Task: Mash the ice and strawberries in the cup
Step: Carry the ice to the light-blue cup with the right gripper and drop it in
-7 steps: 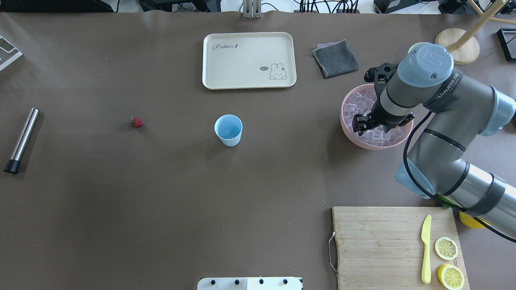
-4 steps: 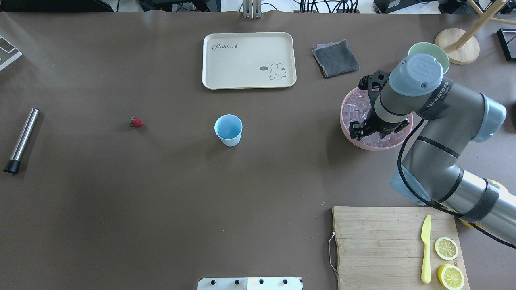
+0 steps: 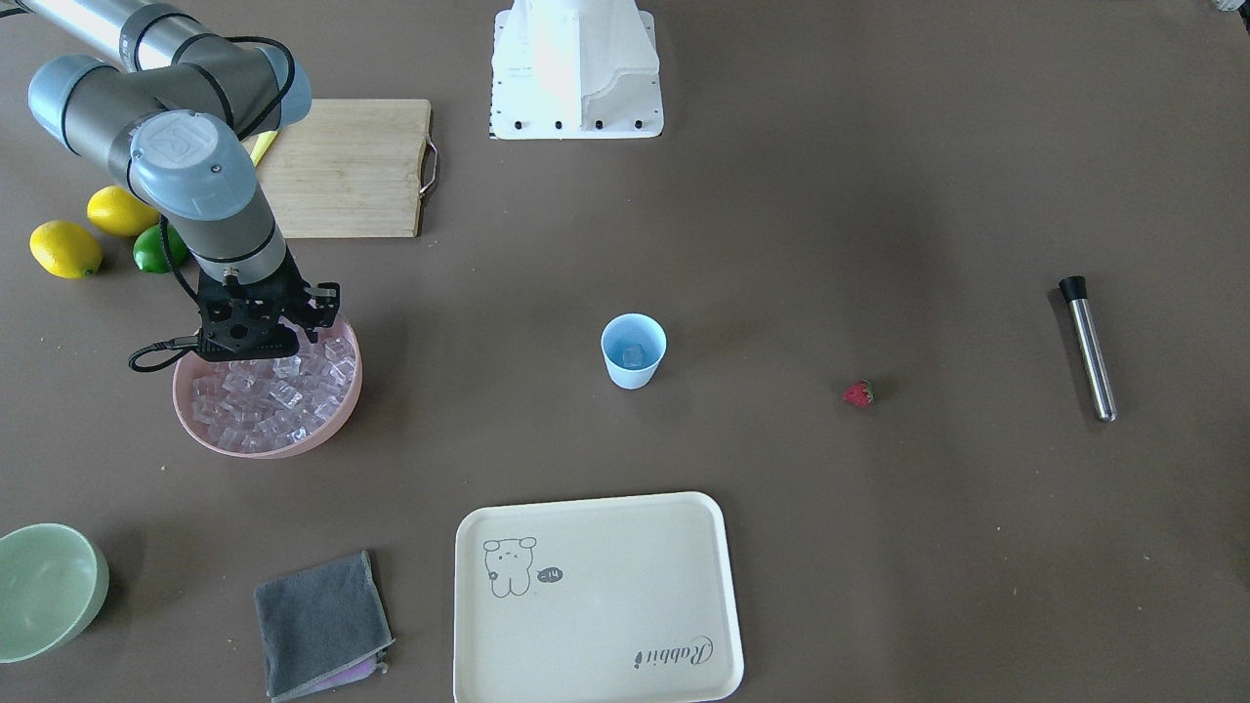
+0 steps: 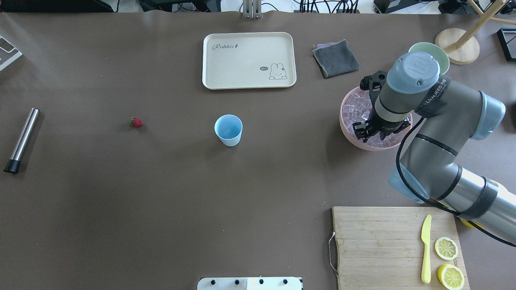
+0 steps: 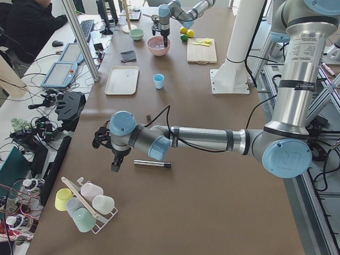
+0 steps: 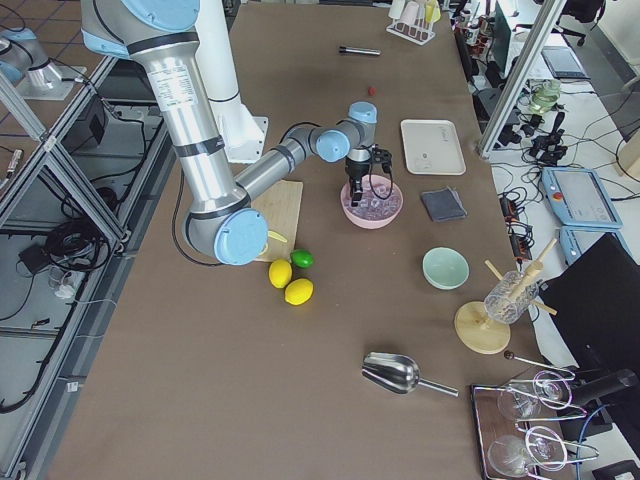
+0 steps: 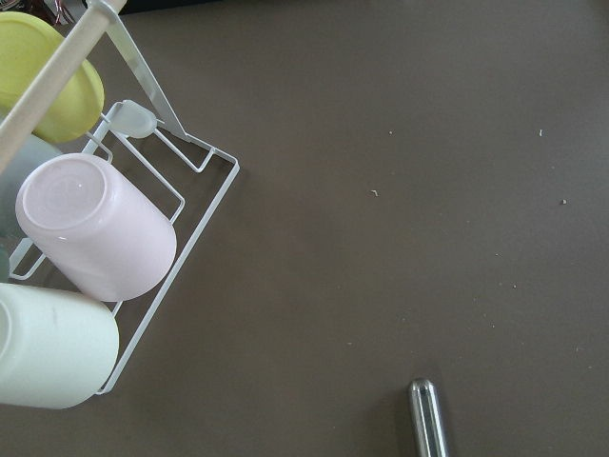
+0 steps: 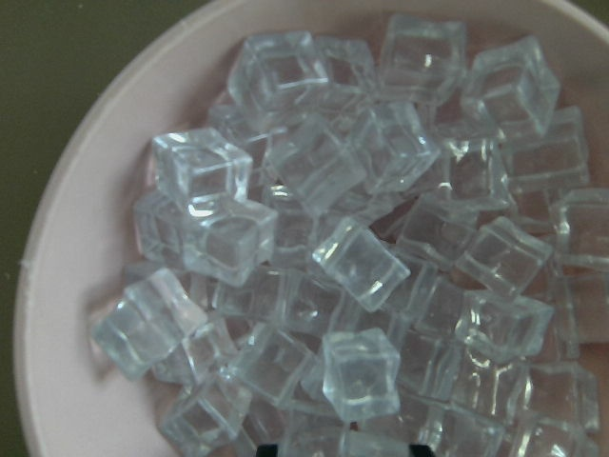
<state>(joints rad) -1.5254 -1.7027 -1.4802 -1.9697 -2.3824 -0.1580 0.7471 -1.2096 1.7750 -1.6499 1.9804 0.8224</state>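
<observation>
Right gripper [image 4: 377, 131] hangs low over the large pink bowl [image 4: 344, 121], pointed straight down. Its fingertips just show at the bottom edge of the wrist view, parted, ice cubes between them. The heap of small clear ice cubes [image 8: 362, 267] fills the bowl directly under it.

Small light-blue plastic cup [image 4: 228, 129] stands upright mid-table, well apart from the bowl, toward the robot's left. One ice cube [image 3: 633, 353] lies inside it. Tiny red strawberry [image 4: 136, 122] lies on the table farther left, well clear of the cup.

Left gripper [image 5: 114, 159] shows only in the side view, above the table's left end near the steel rod with a black tip [image 4: 22, 140]. Cannot tell if it is parted or closed.

Bare brown table surface [image 4: 290, 161] runs between bowl and cup. Grey folded cloth [image 4: 336, 58] and pale green bowl [image 4: 441, 54] sit beyond the pink bowl; wooden cutting board [image 4: 383, 241] lies nearer the robot.

Cream rectangular tray [image 4: 250, 68] beyond the cup reads "Rabbit", with a rabbit drawing and a "hi~" bubble.
</observation>
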